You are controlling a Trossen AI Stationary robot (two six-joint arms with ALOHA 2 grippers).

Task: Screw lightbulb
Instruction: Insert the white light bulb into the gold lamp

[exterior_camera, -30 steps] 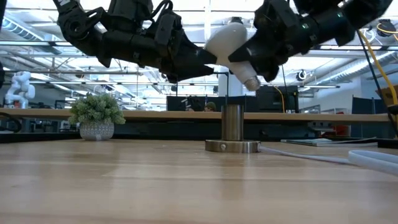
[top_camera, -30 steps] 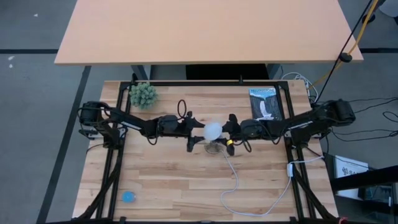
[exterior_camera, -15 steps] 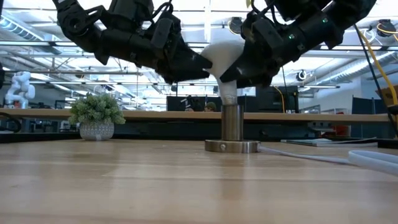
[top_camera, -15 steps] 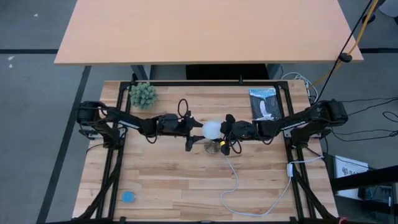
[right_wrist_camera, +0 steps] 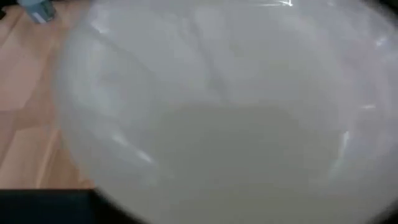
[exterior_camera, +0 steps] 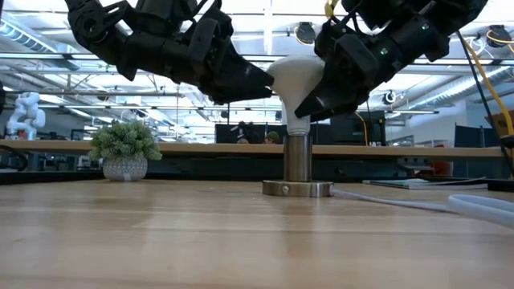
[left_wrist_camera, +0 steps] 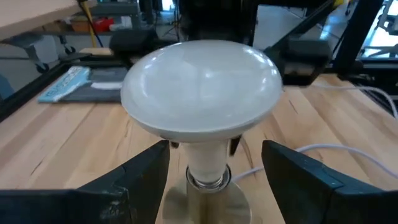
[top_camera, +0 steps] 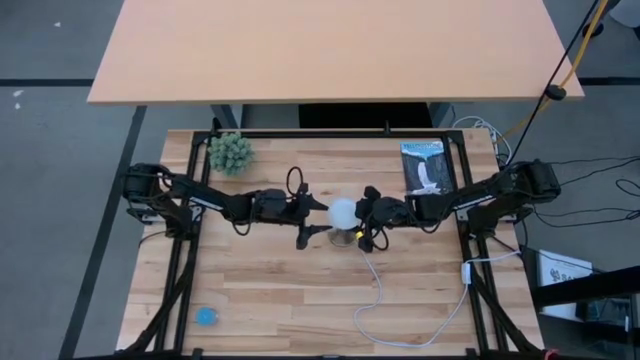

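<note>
— Where is the lightbulb (exterior_camera: 295, 79) found, relative to the two sets of jaws?

— It is seen upright in the middle of the tabletop (top_camera: 270, 280), its narrow base set down into the metal socket post (exterior_camera: 298, 157), with its white globe uppermost. In the low view it is flanked from both sides, the left gripper (top_camera: 310, 222) being brought up to one side of the globe and the right gripper (top_camera: 367, 222) to the other.

— How are the left jaws held?

— They are spread wide apart. In the left wrist view the two dark fingers (left_wrist_camera: 140, 180) are shown on either side of the bulb's neck, below the globe, and a clear gap is left between each finger and the bulb. Nothing is gripped by them.

— And the right jaws?

— The right wrist view is almost wholly filled by the frosted globe, so the bulb is placed directly at those jaws. From the low view the right gripper's tips are seen pressed against the globe's side and underside. The bulb appears to be clasped there, the jaws being held wide around it.

— What else is carried by the tabletop?

— A round base disc (exterior_camera: 298, 189) is seen beneath the post, with a white cord (top_camera: 372, 300) led away from it. A small potted plant (top_camera: 230, 152) is stood well behind the left jaws, a dark booklet (top_camera: 425, 166) well behind the right jaws, and a small blue object (top_camera: 206, 316) near the front corner on the left arm's side.
</note>
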